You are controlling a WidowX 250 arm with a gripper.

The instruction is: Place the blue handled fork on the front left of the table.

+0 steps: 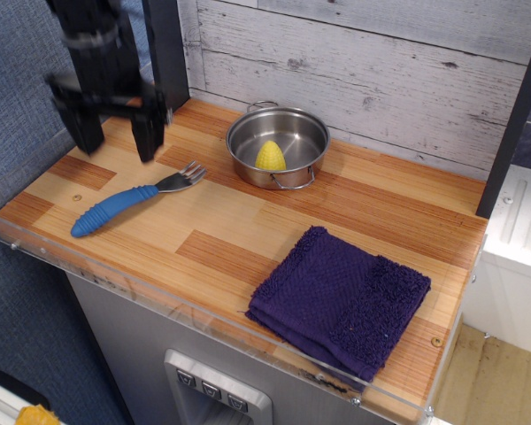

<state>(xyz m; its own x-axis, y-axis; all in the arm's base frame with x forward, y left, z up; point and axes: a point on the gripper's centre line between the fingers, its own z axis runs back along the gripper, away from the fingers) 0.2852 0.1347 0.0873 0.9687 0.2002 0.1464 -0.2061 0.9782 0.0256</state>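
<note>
1. Observation.image view: gripper (115, 142) raised, jaws spread, empty.
2. Below and just forward: blue handled fork (128, 200) flat on table (248, 226).
3. Likely light, stiff; ribbed rubbery handle best for grasping.

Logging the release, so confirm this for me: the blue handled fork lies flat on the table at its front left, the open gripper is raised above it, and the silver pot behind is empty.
One detail is wrong: the silver pot is not empty; the observation.image view shows a yellow object inside it. The rest stands: the blue handled fork lies flat on the table at its front left, with the open gripper raised above it.
</note>
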